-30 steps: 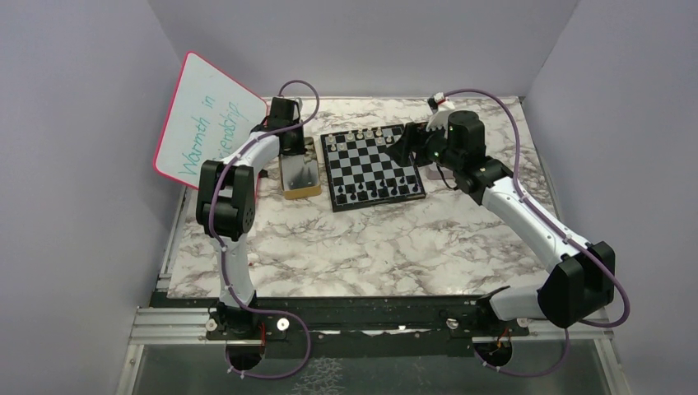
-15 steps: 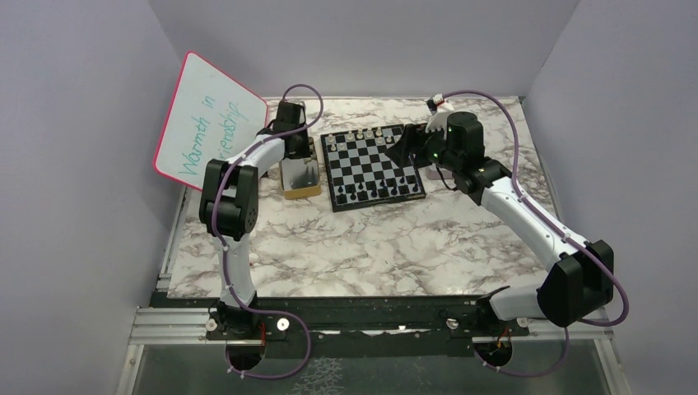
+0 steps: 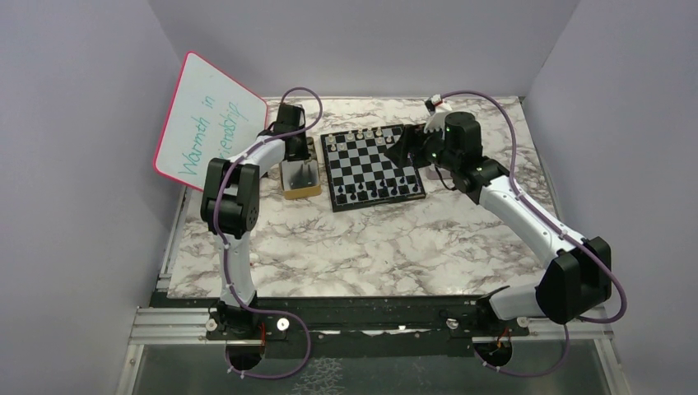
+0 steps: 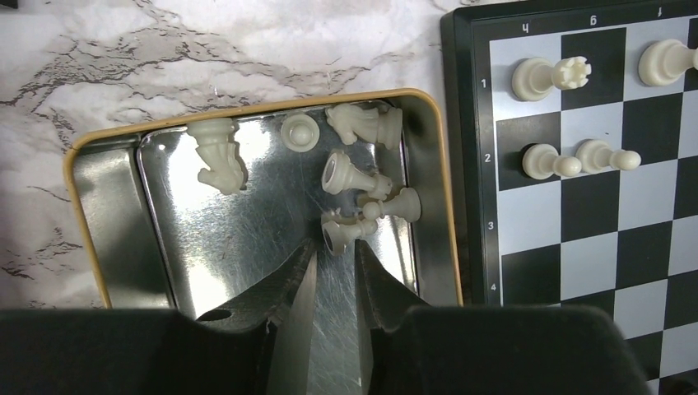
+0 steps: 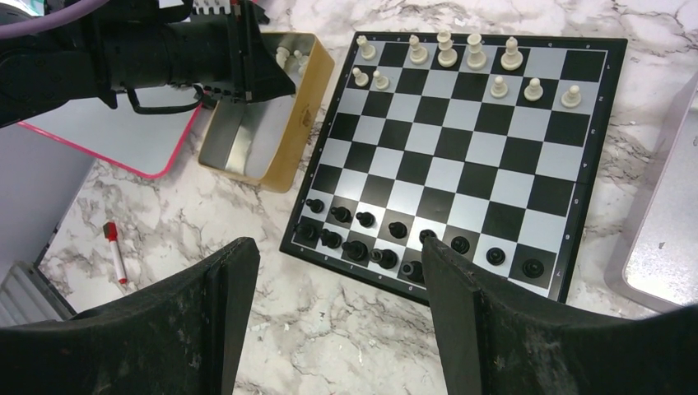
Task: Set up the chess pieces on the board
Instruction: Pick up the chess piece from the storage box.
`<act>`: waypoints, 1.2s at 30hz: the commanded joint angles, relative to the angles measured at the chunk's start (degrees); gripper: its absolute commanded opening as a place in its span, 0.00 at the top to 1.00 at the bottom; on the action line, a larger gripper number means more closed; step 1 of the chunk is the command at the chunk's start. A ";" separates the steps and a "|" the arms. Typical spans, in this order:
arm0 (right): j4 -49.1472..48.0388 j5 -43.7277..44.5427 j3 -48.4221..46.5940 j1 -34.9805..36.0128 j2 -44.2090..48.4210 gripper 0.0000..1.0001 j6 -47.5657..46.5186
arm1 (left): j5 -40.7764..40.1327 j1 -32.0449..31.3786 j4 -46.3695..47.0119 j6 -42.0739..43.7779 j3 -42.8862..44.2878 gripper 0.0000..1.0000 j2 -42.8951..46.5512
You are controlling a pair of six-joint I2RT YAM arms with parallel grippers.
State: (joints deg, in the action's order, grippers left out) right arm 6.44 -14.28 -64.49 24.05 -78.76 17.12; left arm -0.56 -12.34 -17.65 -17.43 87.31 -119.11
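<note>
The board [image 3: 372, 165] lies at the back of the table. White chess pieces [image 5: 445, 51] stand along its far rows and black ones [image 5: 355, 247] along its near rows. Several more white pieces [image 4: 350, 174] lie tipped over in a gold-rimmed tin tray [image 4: 247, 247] left of the board [image 4: 576, 247]. My left gripper [image 4: 335, 249] is down in that tray with a narrow gap between its jaws. A fallen white pawn [image 4: 344, 234] lies right at the fingertips, not clamped. My right gripper [image 5: 333, 251] hangs wide open above the board's far right part, holding nothing.
A pink-rimmed whiteboard [image 3: 210, 123] leans at the back left. A red marker [image 5: 115, 251] lies on the marble near it. A shiny metal tray [image 5: 667, 239] sits right of the board. The tin tray [image 3: 300, 178] sits just off the board's left side.
The left wrist has moved slightly down over the tin tray. The right arm has hardly moved.
</note>
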 commanded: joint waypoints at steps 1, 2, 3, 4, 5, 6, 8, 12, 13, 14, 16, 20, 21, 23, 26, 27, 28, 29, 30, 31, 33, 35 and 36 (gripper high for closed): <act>-1.99 -1.01 -0.08 0.29 -0.95 0.22 0.28 | -1.01 0.03 1.17 0.75 1.27 0.75 -1.61; -2.04 -1.01 -0.11 0.29 -1.10 0.23 0.28 | -0.52 0.03 1.10 0.81 1.52 0.75 -1.95; -2.09 -1.02 -0.11 0.29 -1.19 0.23 0.32 | -0.20 -0.01 1.00 0.82 1.71 0.75 -2.21; -2.07 -1.01 -0.18 0.30 -1.41 0.23 0.36 | -0.09 0.03 0.96 0.74 1.77 0.75 -2.45; -2.12 -1.08 -0.34 0.29 -1.58 0.23 0.36 | -0.09 0.03 0.91 0.73 1.77 0.75 -2.59; -1.94 -1.09 -0.48 0.29 -1.78 0.23 0.29 | -0.13 0.03 0.76 0.73 1.73 0.75 -2.68; -1.74 -1.05 -0.64 0.29 -1.94 0.23 0.20 | -0.23 0.03 0.77 0.73 1.72 0.76 -3.01; -2.12 -1.28 -0.38 0.29 -2.29 0.23 0.34 | 0.29 0.02 0.40 0.95 1.97 0.80 -3.43; -2.13 -1.40 -0.50 0.29 -2.47 0.23 0.36 | 0.17 0.03 0.34 1.03 2.02 0.80 -3.39; -2.12 -1.58 -0.59 0.34 -2.72 0.23 0.43 | -0.04 0.03 0.34 1.19 2.05 0.80 -3.30; -1.88 -1.84 -0.73 0.29 -2.96 0.23 0.45 | -0.73 0.03 0.13 1.62 2.22 0.80 -3.06; -2.12 -1.89 -0.43 0.29 -2.85 0.23 0.54 | -1.61 0.01 0.09 3.70 3.69 0.79 -3.49; -2.13 -1.93 -0.30 0.29 -2.89 0.23 0.48 | -1.57 0.03 -0.18 4.20 4.34 0.79 -3.93; -2.08 -1.81 -0.20 0.33 -2.72 0.23 0.38 | -1.51 0.03 -0.97 4.84 5.57 0.79 -4.64; -2.12 -1.73 -0.24 0.29 -2.76 0.23 0.28 | -1.08 0.08 -1.35 5.32 6.31 0.80 -5.06; -2.13 -1.71 -0.27 0.29 -2.82 0.23 0.28 | -0.97 0.08 -1.48 5.50 6.37 0.80 -5.22; -2.13 -1.72 -0.28 0.29 -2.87 0.23 0.28 | -0.86 0.04 -1.69 5.74 6.49 0.81 -5.31; -2.12 -1.68 -0.29 0.29 -2.81 0.23 0.21 | -0.89 -0.02 -1.95 5.93 6.67 0.82 -5.36; -2.02 -1.65 -0.29 0.29 -2.78 0.23 0.19 | -0.94 0.03 -2.24 6.14 6.78 0.82 -5.42; -2.00 -1.63 -0.24 0.31 -2.72 0.23 0.15 | -1.00 0.04 -2.56 6.52 6.97 0.83 -5.51; -2.05 -1.46 -0.20 0.29 -2.63 0.23 0.10 | -1.23 0.05 -3.37 7.27 7.46 0.86 -5.69; -2.13 -1.51 -0.11 0.30 -2.65 0.23 0.18 | -1.46 0.03 -4.22 8.10 7.91 0.89 -5.68; -2.17 -1.53 -0.11 0.29 -2.63 0.23 0.19 | -1.51 0.00 -4.57 8.31 7.88 0.90 -5.47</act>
State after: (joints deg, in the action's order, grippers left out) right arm 6.04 -14.76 -64.49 24.05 -81.23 17.12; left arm -0.93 -12.34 -19.90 -11.44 92.75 -124.07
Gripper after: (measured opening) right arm 0.774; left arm 0.132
